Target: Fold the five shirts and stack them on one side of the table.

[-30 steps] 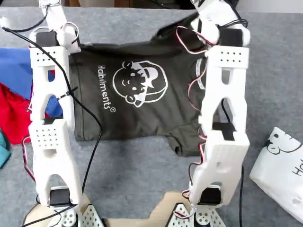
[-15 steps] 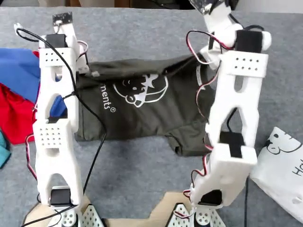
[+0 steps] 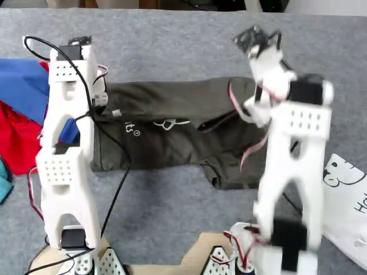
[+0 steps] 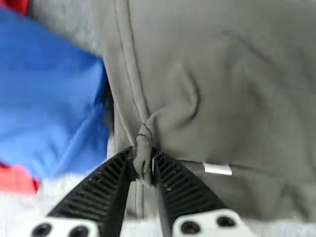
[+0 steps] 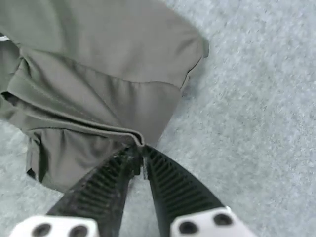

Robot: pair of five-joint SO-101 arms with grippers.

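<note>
High view: an olive shirt is laid across the middle of the grey table. Its far part is folded over toward the near side, so the white print is mostly covered. One sleeve is seen sticking out at the near right. The left arm is placed over the shirt's left edge and the right arm over its right edge. A blue shirt and a red shirt are heaped at the left edge of the table, just beside the olive shirt, with a teal cloth nearer. A white shirt is folded at the near right, apart from the olive shirt.

Left wrist view: the left gripper is clenched on a bunched pinch of the olive shirt's side seam. A small white tag is seen on the fabric close by. The blue shirt lies right against that edge, and a bit of the red shirt is seen past it.

Right wrist view: the right gripper is closed on the hem of a folded layer of the olive shirt, at its edge, with bare table on the other side.
</note>
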